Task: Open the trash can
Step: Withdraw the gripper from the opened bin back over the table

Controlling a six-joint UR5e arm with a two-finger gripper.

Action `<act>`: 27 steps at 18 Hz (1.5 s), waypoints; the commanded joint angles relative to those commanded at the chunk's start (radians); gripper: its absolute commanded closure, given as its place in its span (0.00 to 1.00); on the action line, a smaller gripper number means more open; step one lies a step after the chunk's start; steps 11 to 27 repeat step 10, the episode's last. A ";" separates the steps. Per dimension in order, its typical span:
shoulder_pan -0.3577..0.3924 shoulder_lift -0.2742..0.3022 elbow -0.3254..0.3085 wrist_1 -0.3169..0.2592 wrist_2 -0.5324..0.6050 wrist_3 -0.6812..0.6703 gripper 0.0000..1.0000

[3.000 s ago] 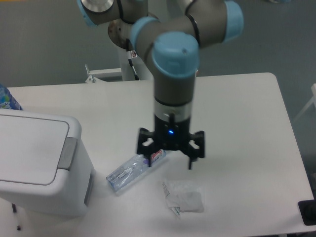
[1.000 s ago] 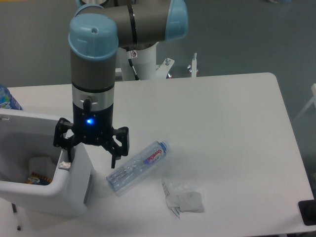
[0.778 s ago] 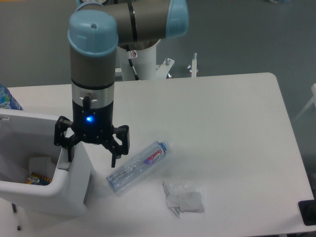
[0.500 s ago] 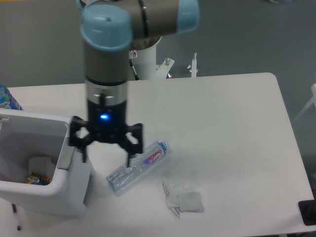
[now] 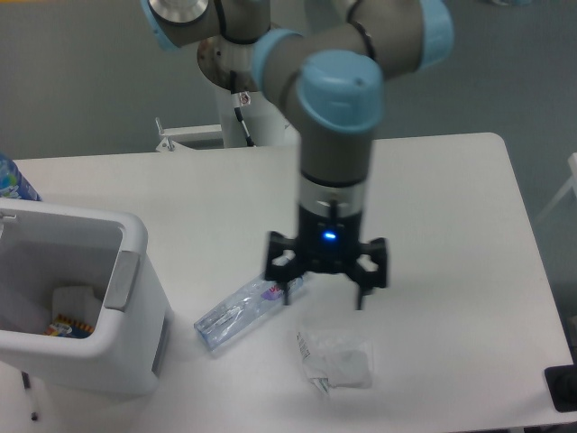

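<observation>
Just below the pincer (image 5: 325,299) lies a crumpled wrapper (image 5: 335,361); a clear bottle (image 5: 245,311) lies at the finger on the view's left. Well left, the trash can (image 5: 135,347) stands open, scraps inside. Fingers spread wide, empty.

A white tabletop (image 5: 451,207) with rounded corners fills most of the view, evenly lit and faintly glossy. Behind and to its right lies a plain grey-green floor (image 5: 81,81). A small dark object (image 5: 561,388) sits at the lower right edge.
</observation>
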 joint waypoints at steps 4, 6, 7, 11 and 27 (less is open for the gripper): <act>0.003 -0.025 -0.003 -0.064 0.138 0.236 0.00; 0.003 -0.025 0.000 -0.103 0.160 0.304 0.00; 0.003 -0.023 -0.006 -0.104 0.160 0.309 0.00; 0.003 -0.020 -0.022 -0.104 0.160 0.309 0.00; 0.003 -0.020 -0.022 -0.104 0.160 0.309 0.00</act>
